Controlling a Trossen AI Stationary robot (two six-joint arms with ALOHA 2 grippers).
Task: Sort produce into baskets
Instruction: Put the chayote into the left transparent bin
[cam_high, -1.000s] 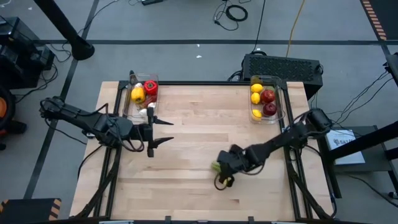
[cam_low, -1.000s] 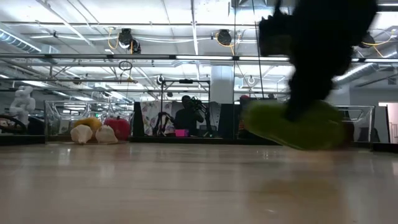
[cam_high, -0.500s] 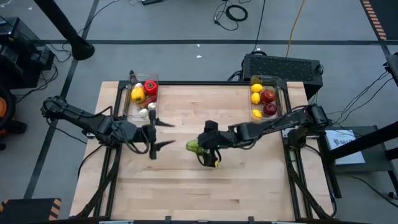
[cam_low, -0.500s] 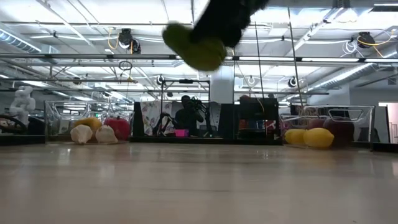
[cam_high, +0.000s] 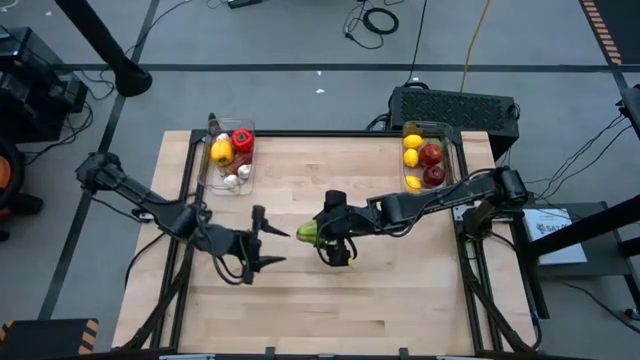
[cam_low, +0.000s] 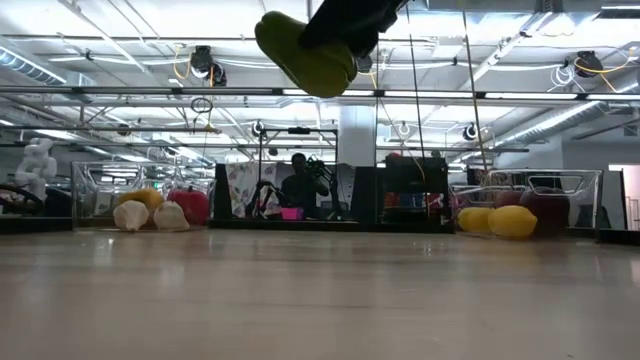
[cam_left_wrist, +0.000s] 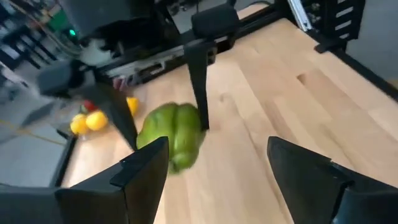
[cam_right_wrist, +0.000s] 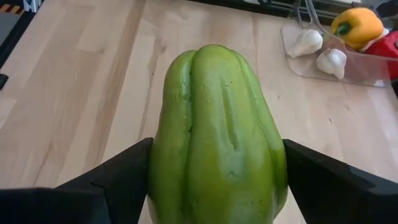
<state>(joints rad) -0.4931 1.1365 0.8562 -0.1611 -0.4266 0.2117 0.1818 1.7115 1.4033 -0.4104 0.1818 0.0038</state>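
A green pepper (cam_high: 308, 235) hangs over the middle of the table in my right gripper (cam_high: 320, 238), which is shut on it; in the low view the pepper (cam_low: 300, 55) is high above the tabletop. My left gripper (cam_high: 278, 247) stands open just to its left, fingers pointing at the pepper (cam_left_wrist: 173, 137) without touching it. The left basket (cam_high: 212, 172) holds a yellow pepper, a red pepper and garlic. The right basket (cam_high: 450, 165) holds lemons and red apples. My right gripper pinches the green pepper's two long sides (cam_right_wrist: 163, 174) between its two fingers (cam_right_wrist: 115, 180). The fingers come from the table's right side, slanting down. The pepper lies lengthwise between them, its far end sticking out past the fingertips, lifted clear of the table.
A black box with cables (cam_high: 455, 105) sits behind the right basket, off the table's far edge. Bare wood lies across the near half of the table (cam_high: 330, 310). A person shows in the room beyond (cam_low: 303, 185).
My right gripper has risen from the near right part of the table and gone toward its middle, rolling its wrist; the green pepper has come up with it, clear of the wood. My left gripper has left the left basket's side, going toward the near edge and the pepper.
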